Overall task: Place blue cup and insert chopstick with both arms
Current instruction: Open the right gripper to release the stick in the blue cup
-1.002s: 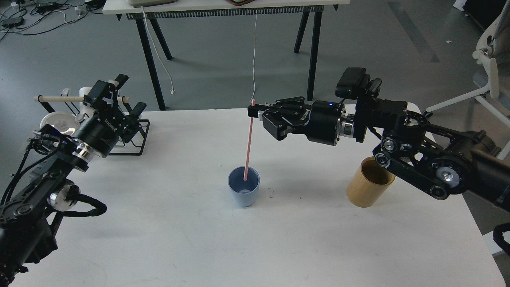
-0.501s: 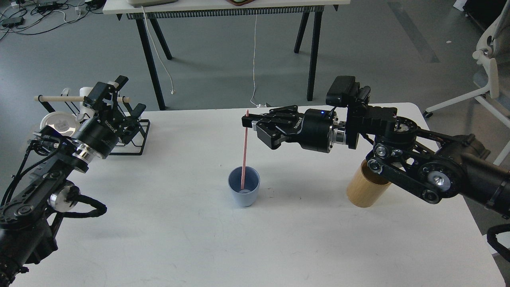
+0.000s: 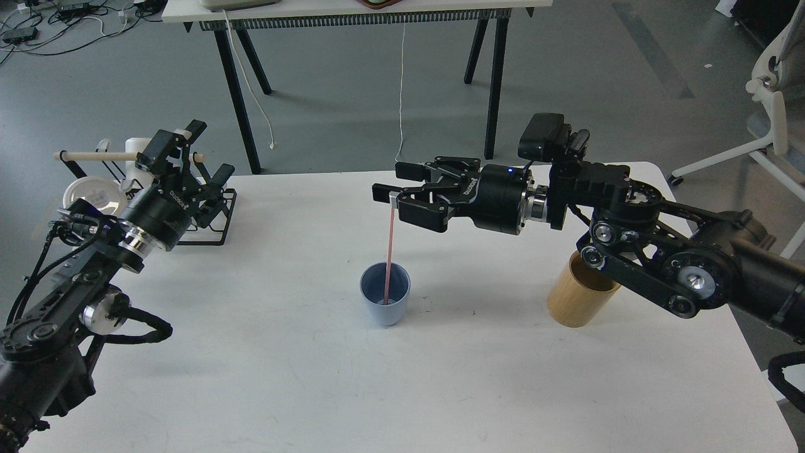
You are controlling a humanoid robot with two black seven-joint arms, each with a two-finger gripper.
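Note:
A blue cup [image 3: 385, 305] stands upright near the middle of the white table [image 3: 440, 390]. A pink chopstick [image 3: 389, 251] stands in it, nearly upright, with its top touching the lower finger of my right gripper [image 3: 396, 181]. That gripper hangs above and slightly behind the cup with its jaws spread open. My left gripper [image 3: 202, 151] is open and empty at the far left, over a black wire rack [image 3: 210, 220].
A bamboo cylinder holder [image 3: 582, 292] stands on the right under my right arm. White cups [image 3: 94, 192] and a wooden rod [image 3: 88, 155] sit on the rack at the table's left edge. A chair [image 3: 773, 94] is beyond the right edge.
My right gripper brought the chopstick down into the blue cup and has opened its jaws. The chopstick now rests in the cup. My left arm has barely moved.

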